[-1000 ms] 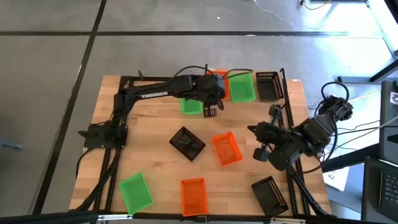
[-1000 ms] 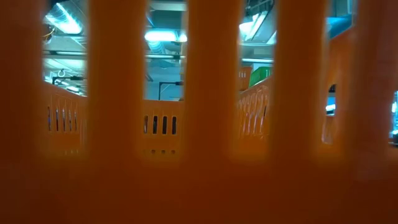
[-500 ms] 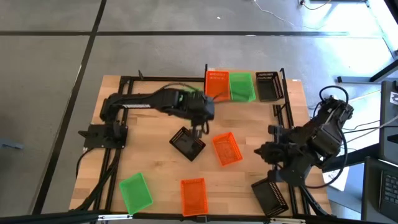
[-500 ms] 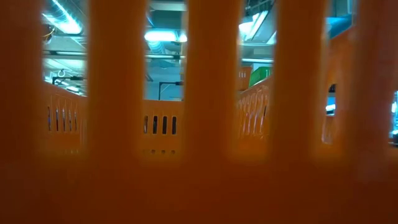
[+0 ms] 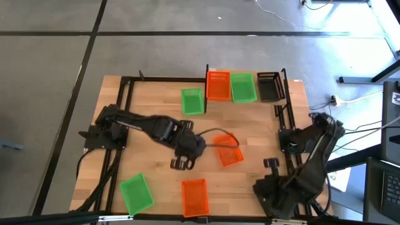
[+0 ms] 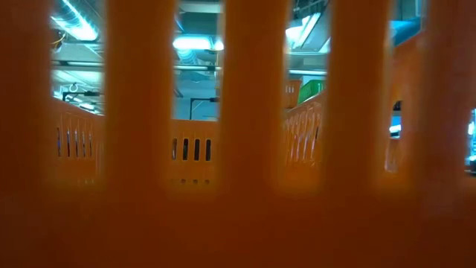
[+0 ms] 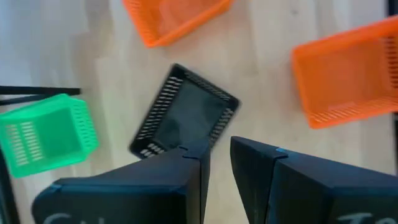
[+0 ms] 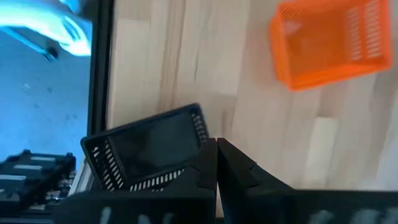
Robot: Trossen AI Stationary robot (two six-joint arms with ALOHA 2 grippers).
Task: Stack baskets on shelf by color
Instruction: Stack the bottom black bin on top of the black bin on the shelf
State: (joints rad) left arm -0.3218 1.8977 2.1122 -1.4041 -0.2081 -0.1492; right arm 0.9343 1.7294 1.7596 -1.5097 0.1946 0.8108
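On the shelf (image 5: 285, 84) at the far edge sit an orange basket (image 5: 217, 85), a green one (image 5: 243, 87) and a black one (image 5: 269, 86), side by side. A second green basket (image 5: 192, 100) rests on the table left of the shelf. My left gripper (image 7: 219, 174) hangs open over mid-table, above a black basket (image 7: 186, 115) lying flat. My right gripper (image 8: 216, 158) is shut and empty at the near right corner, above another black basket (image 8: 146, 152). Neither gripper touches a basket.
Loose on the table are an orange basket (image 5: 228, 149) right of centre, another orange one (image 5: 194, 195) at the near edge and a green one (image 5: 136, 192) at the near left. The wall of an orange basket (image 6: 238, 186) fills the low view.
My left gripper has swung from beside the shelf toward the near edge, coming over the black basket at mid-table; the green basket stays by the shelf. My right gripper has moved toward the near edge and down, over the black basket at the near right.
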